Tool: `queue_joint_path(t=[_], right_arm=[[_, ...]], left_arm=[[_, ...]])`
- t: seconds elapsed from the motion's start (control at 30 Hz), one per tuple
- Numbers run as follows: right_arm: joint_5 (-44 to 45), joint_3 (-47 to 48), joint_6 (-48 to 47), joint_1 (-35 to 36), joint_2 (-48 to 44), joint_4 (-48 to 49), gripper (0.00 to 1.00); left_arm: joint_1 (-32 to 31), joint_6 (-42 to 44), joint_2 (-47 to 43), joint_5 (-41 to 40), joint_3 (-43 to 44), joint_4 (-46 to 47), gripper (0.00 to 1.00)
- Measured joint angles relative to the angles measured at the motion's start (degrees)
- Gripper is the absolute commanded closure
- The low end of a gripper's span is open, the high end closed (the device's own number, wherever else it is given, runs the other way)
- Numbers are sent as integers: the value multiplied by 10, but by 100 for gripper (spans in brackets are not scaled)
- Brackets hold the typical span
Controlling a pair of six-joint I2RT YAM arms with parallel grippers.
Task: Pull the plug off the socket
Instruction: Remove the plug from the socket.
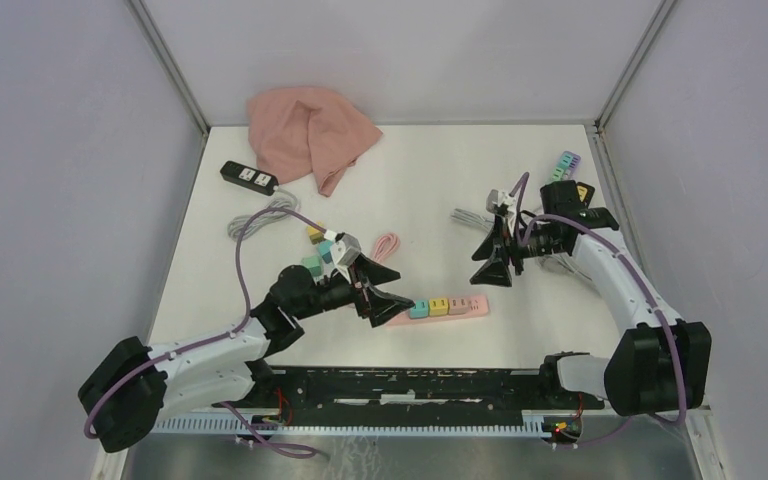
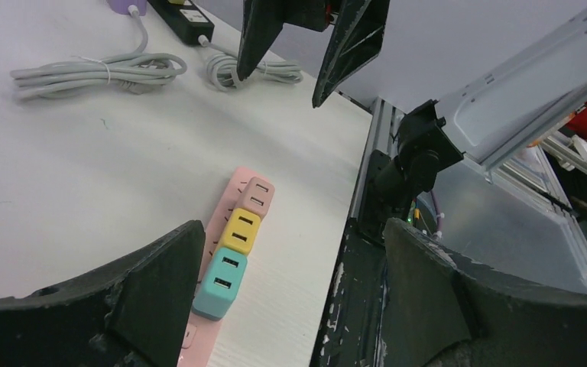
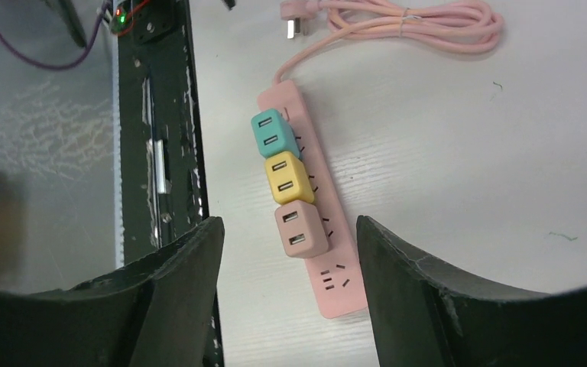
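A pink power strip [image 1: 478, 305] lies near the table's front edge with three cube plugs in it: teal [image 1: 419, 309], yellow [image 1: 439, 305] and pink [image 1: 459, 304]. My left gripper [image 1: 388, 288] is open and empty, well above the strip's left end. In the left wrist view the teal plug [image 2: 218, 284], yellow plug [image 2: 237, 231] and pink plug [image 2: 257, 197] sit by my left finger [image 2: 153, 283]. My right gripper [image 1: 495, 262] is open and empty, above and behind the strip's right end. The right wrist view shows the strip [image 3: 336, 287] and pink plug [image 3: 299, 229] between my fingers.
A pink cloth [image 1: 310, 130] lies at the back, with a black power strip [image 1: 249, 178] and grey cable [image 1: 260, 215] at the left. A coiled pink cable [image 1: 385, 245] and loose cube plugs [image 1: 312, 262] are mid-table. A black rail [image 1: 410, 385] runs along the front edge.
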Motion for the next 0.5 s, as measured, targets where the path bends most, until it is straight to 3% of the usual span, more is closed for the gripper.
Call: queue_joint_path(t=[0.1,0.33,0.5], right_arm=[[-14,-1,-99,0,-9,-53,27],[-26,-12,-351,0,-11,-183,22],[-13,-37,-446,10,-11,-219,22]], left_arm=[[-8,19,0,0,-22,38,0],[-8,50,2,-6,-35,77,1],[-8,66,29,-4,-35,81,1]])
